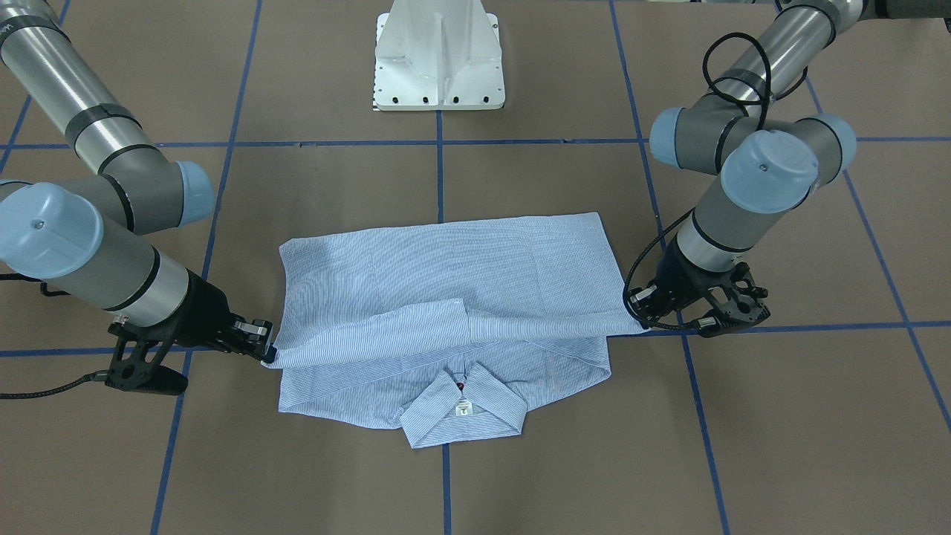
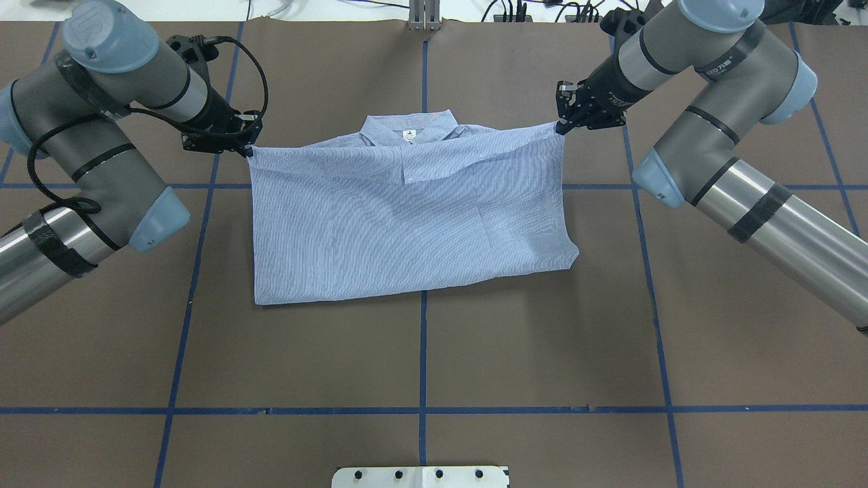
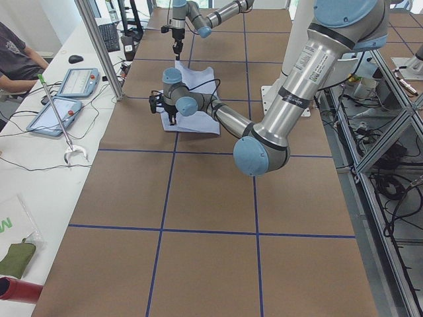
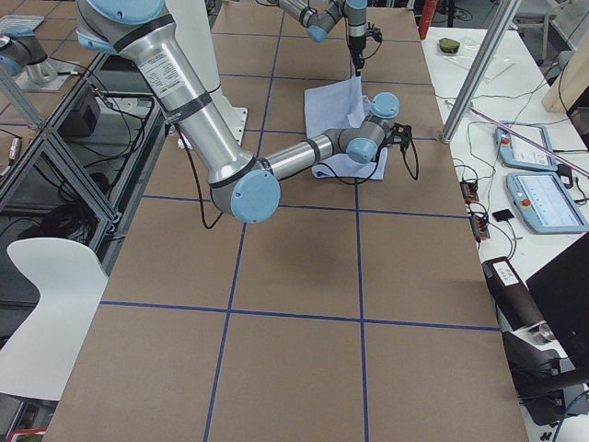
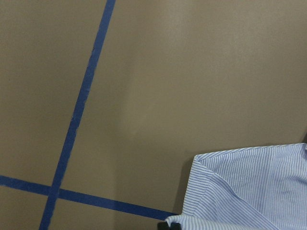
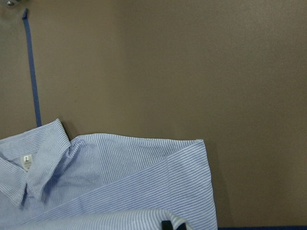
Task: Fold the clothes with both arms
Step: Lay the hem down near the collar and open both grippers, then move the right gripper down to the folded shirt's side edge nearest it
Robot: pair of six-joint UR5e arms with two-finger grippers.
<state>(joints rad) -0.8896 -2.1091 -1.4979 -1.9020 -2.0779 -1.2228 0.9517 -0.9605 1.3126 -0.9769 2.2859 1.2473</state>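
The light-blue striped shirt (image 1: pixel 446 282) (image 2: pixel 407 230) lies on the brown table, folded over, with its collar (image 1: pixel 464 409) (image 2: pixel 407 129) on the side away from the robot's base. My left gripper (image 1: pixel 640 318) (image 2: pixel 251 146) is shut on one corner of the folded-over upper layer. My right gripper (image 1: pixel 269 351) (image 2: pixel 561 127) is shut on the opposite corner. The held edge stretches between them, just short of the collar. The left wrist view shows a shirt corner (image 5: pixel 249 191). The right wrist view shows the collar and shoulder (image 6: pixel 120 182).
The white pedestal base (image 1: pixel 440 67) (image 2: pixel 420 476) stands on the robot's side of the shirt. Blue tape lines (image 2: pixel 423 352) cross the brown table. A side table with tablets (image 3: pixel 76 82) (image 4: pixel 543 198) and a seated person (image 3: pixel 16 56) lie beyond the far edge.
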